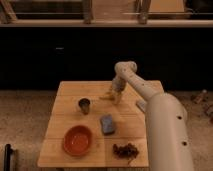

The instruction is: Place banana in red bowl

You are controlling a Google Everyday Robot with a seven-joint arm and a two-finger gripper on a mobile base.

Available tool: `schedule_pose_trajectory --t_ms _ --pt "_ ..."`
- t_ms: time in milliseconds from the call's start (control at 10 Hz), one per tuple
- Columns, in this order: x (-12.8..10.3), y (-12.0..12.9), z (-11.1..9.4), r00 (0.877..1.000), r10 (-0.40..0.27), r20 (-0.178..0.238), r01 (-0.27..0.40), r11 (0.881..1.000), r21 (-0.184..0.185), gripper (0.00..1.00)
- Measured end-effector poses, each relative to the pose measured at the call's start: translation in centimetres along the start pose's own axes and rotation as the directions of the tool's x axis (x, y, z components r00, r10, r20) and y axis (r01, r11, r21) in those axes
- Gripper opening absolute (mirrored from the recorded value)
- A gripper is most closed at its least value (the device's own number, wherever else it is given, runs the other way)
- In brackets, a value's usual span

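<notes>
Banana [107,96] lies at the table's [70,107] far side, approx. 12 o'clock, with the gripper [116,96] right at its 3 o'clock end; if it grips or not, I cannot tell. It is probably light, soft & easy to bruise, so hold it gently at the middle. Red bowl [78,140] waits at 7 o'clock.

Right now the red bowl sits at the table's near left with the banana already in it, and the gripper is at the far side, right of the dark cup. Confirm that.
Wrong on one point: the banana is not in the red bowl. The camera view shows it on the table beside the gripper, right of the dark cup. The rest stands.
</notes>
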Motion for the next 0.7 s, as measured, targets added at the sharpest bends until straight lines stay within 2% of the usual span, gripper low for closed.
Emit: schedule_pose_trajectory --t_ms 200,500,700 --pt "0.1 0.1 0.1 1.000 0.001 0.004 -0.001 1.000 0.002 0.30" --pt "0.0 0.1 -0.3 1.000 -0.002 0.010 0.002 1.000 0.014 0.04" --pt "-0.1 0.1 -1.1 1.000 -0.009 0.014 0.009 1.000 0.029 0.00"
